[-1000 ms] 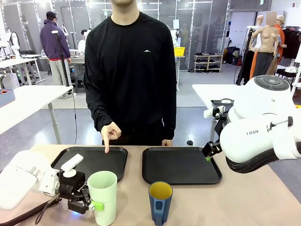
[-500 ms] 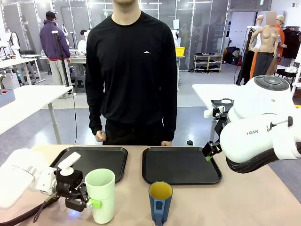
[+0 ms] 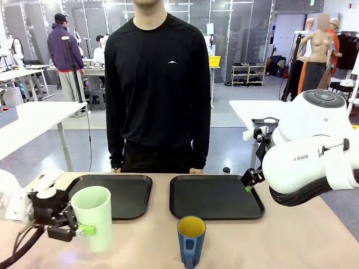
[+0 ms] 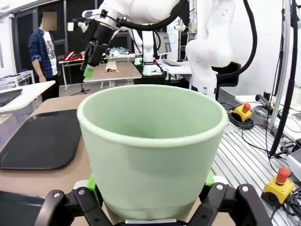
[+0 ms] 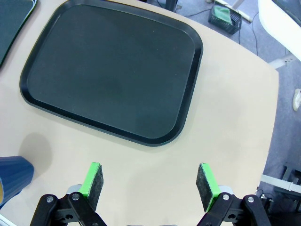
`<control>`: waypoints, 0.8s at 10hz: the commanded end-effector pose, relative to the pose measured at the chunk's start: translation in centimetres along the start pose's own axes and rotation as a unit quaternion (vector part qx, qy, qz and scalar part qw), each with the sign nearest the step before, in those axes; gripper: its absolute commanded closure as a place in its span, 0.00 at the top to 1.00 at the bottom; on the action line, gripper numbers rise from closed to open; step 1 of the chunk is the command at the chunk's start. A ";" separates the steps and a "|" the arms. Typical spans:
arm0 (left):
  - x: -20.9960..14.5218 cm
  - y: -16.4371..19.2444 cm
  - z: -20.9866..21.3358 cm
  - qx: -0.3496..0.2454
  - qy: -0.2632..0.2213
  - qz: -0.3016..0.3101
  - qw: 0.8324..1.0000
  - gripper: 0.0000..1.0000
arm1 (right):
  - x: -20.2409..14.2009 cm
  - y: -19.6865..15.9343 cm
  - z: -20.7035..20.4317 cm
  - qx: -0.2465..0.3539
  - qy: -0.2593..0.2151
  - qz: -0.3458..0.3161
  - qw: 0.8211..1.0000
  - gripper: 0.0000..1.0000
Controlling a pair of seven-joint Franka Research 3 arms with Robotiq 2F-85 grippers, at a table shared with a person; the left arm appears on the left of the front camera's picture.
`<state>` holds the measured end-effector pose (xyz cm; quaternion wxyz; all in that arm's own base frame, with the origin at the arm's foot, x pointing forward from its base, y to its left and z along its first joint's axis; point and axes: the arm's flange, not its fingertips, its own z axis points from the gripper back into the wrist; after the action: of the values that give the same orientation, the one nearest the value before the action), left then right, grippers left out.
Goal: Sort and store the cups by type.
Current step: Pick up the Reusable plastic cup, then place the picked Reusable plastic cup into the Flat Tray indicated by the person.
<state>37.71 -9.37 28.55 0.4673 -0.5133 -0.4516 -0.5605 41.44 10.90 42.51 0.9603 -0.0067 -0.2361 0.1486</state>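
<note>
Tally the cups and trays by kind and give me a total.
Cups: 2 (green tumbler, blue mug)
Trays: 2 (left tray, right tray)
Total: 4

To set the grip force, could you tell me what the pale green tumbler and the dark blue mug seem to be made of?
Pale mint-green handleless tumbler: probably plastic, matte; thin even rim, no glare. Dark blue handled mug, yellow inside: ceramic or plastic, unclear; thicker wall, smooth surface.
</note>
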 end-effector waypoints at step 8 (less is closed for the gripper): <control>1.8 -1.2 2.0 0.018 -0.007 -0.016 1.000 0.22 | 0.0 -0.1 0.0 0.001 0.000 -0.001 1.000 1.00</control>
<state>36.79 -7.17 30.53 0.4664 -0.5052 -0.4718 -0.5519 41.44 10.90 42.51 0.9603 -0.0067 -0.2361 0.1485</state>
